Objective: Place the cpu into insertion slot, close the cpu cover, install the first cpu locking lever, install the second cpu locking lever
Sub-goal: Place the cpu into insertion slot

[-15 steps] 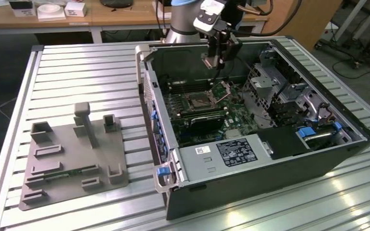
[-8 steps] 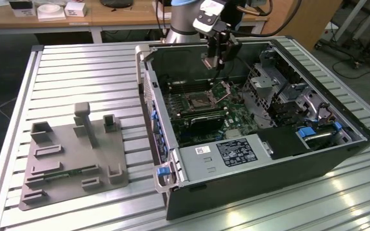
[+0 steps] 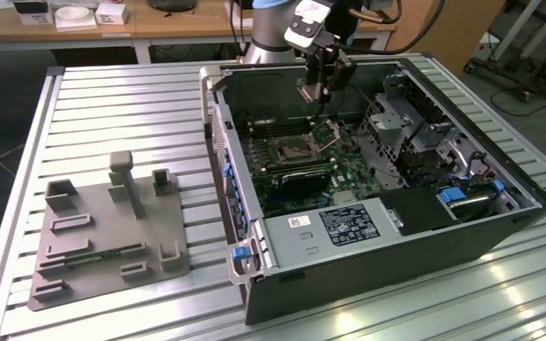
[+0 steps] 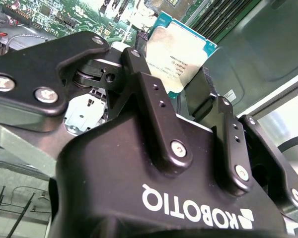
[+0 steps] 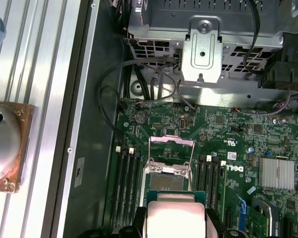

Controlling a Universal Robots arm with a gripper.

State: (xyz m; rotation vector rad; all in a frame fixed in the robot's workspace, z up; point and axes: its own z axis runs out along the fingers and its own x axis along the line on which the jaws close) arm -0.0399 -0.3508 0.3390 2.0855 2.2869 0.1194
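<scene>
Silvery cpu held by gripper above insertion slot.

Bright overhead light; glare on table; pc case inside dimmer.

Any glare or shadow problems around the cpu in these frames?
Exterior view: glare streaks on the table, case interior dim. Second wrist view: cpu lid evenly lit, motherboard detail beside it still visible. First wrist view: no hard shadow across the insertion slot.
</scene>
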